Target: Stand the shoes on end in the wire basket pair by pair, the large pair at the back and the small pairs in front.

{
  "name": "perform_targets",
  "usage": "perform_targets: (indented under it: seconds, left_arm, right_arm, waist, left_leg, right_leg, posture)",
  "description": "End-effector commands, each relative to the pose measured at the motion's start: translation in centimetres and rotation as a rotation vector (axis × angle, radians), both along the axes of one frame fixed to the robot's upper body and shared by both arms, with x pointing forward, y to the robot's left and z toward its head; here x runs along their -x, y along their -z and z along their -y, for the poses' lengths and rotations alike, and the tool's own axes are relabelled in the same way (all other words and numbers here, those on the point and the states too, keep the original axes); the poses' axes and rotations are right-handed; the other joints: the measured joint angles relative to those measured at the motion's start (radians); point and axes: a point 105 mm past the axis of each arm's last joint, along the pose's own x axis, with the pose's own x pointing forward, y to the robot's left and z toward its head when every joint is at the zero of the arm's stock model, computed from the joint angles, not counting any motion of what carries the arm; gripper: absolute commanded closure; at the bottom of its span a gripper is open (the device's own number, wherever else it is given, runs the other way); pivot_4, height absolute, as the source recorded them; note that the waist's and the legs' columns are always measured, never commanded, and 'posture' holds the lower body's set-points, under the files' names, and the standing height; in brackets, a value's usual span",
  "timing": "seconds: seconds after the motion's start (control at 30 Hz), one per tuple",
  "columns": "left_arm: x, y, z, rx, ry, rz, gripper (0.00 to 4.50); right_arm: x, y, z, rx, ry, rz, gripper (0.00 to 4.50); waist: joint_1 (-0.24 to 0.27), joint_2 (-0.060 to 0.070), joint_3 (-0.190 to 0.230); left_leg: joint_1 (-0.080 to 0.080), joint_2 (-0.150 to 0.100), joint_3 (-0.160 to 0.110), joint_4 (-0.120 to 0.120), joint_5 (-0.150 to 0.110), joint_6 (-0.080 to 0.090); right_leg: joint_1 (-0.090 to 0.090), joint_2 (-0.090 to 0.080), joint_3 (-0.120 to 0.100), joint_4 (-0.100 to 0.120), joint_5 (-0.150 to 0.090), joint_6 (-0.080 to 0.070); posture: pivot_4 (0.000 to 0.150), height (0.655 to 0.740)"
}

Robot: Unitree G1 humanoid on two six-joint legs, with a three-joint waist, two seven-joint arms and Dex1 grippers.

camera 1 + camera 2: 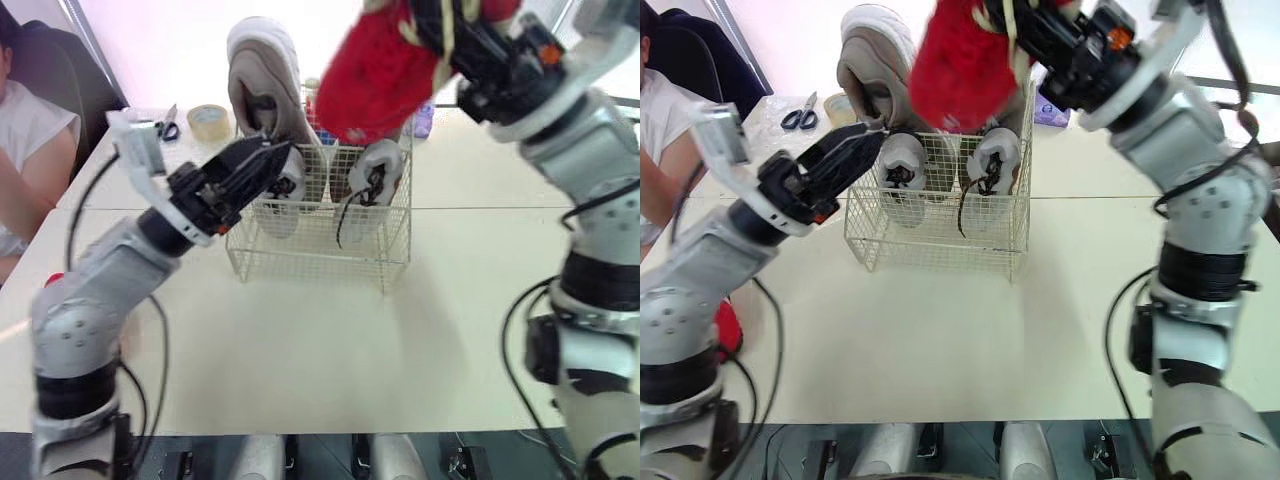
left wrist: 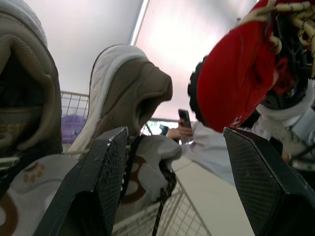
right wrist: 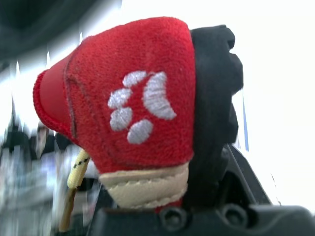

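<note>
**Red shoe held high over half-filled basket**

The right gripper [image 1: 455,40] has its fingers clenched on a red shoe [image 1: 385,75], holding it in the air above the back right of the wire basket [image 1: 320,260], which stands on the pale surface [image 1: 320,350]. A white embroidered paw print [image 3: 140,108] marks the shoe's side; no lettering can be read on it. Inside the basket, two large taupe shoes [image 1: 262,80] stand on end at the back, rising well above the rim. Two small white shoes [image 1: 370,185] stand in front of them, with a brown paw print [image 2: 32,173] on the side of one. The left gripper [image 1: 272,158] hovers at the basket's front left corner, just beside the nearer small white shoe, its fingers [image 2: 98,187] spread and grasping nothing. A tape roll [image 1: 208,120] and scissors [image 1: 798,115] lie on the surface behind the basket to the left, and a person [image 1: 25,160] in a white top sits at the left edge.
</note>
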Motion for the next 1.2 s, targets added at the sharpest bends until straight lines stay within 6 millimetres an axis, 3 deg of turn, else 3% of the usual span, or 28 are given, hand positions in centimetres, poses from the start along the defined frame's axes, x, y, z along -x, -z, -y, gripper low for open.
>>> perform_targets:
  seconds: [0.03,0.17,0.37,0.53,0.73,0.83,0.97,1.2]
  left_arm:
    - [2.1,1.4,-0.2,-0.091,0.014,-0.031,1.32]
    - [4.3,4.8,0.8,-0.311,0.069,-0.117,1.32]
    - [6.1,6.8,0.6,-0.436,0.122,-0.196,1.32]
    - [6.4,7.5,0.8,-0.443,0.131,-0.219,1.32]
    - [6.0,7.6,0.4,-0.432,0.106,-0.228,1.32]
    - [5.7,7.8,0.3,-0.431,0.101,-0.233,1.29]
    - [5.3,7.9,-0.1,-0.436,0.089,-0.241,1.29]
    - [5.1,7.6,-0.9,-0.438,0.082,-0.243,1.29]
  right_arm:
    - [0.3,2.6,-0.2,0.275,-0.026,0.056,3.65]
    - [-0.2,4.7,-0.1,0.397,-0.033,0.077,3.65]
    - [-1.2,6.8,-0.5,0.463,-0.015,0.095,3.65]
    - [-2.1,9.9,-0.2,0.54,-0.002,0.069,3.65]
    - [-4.0,12.5,0.5,0.447,0.022,-0.033,3.65]
    - [-4.1,13.9,0.8,0.476,0.008,-0.058,2.36]
    - [-4.3,13.7,0.9,0.446,0.034,-0.058,0.15]
    - [-2.6,11.4,1.8,0.438,0.05,-0.055,0.04]
  waist:
    - [-0.005,0.0,0.0]
    - [-0.006,0.0,0.001]
    - [0.004,0.0,0.001]
    - [0.003,0.0,0.001]
    - [0.002,0.001,0.001]
    - [0.004,0.001,0.001]
    - [0.001,0.001,0.001]
    - [0.003,0.001,0.001]
  left_leg:
    - [0.0,0.0,0.001,-0.001,0.0,0.0]
    - [0.0,0.0,0.001,-0.001,0.0,0.0]
    - [-0.001,0.0,0.002,-0.001,-0.001,-0.001]
    - [-0.002,0.0,0.002,-0.002,-0.002,-0.004]
    - [-0.002,0.0,0.002,-0.003,-0.001,-0.003]
    - [-0.002,0.0,0.003,-0.003,-0.001,-0.003]
    - [-0.001,0.0,0.003,-0.003,0.0,-0.003]
    - [-0.002,0.0,0.003,-0.004,0.0,-0.003]
  right_leg:
    - [0.0,-0.001,0.0,0.0,0.0,0.0]
    - [-0.001,-0.003,0.001,-0.001,0.0,0.0]
    - [-0.002,-0.004,0.001,-0.002,0.0,-0.001]
    - [-0.003,-0.006,0.001,-0.003,0.0,-0.001]
    - [-0.004,-0.006,0.002,-0.003,0.0,-0.002]
    - [-0.004,-0.006,0.002,-0.003,0.0,-0.002]
    - [-0.004,-0.006,0.003,-0.003,0.0,-0.002]
    - [-0.005,-0.006,0.003,-0.003,0.0,-0.002]
  posture:
    - [0.15,0.74]
    - [0.15,0.74]
    - [0.15,0.74]
    - [0.15,0.74]
    - [0.15,0.74]
    - [0.15,0.74]
    - [0.15,0.74]
    - [0.15,0.74]
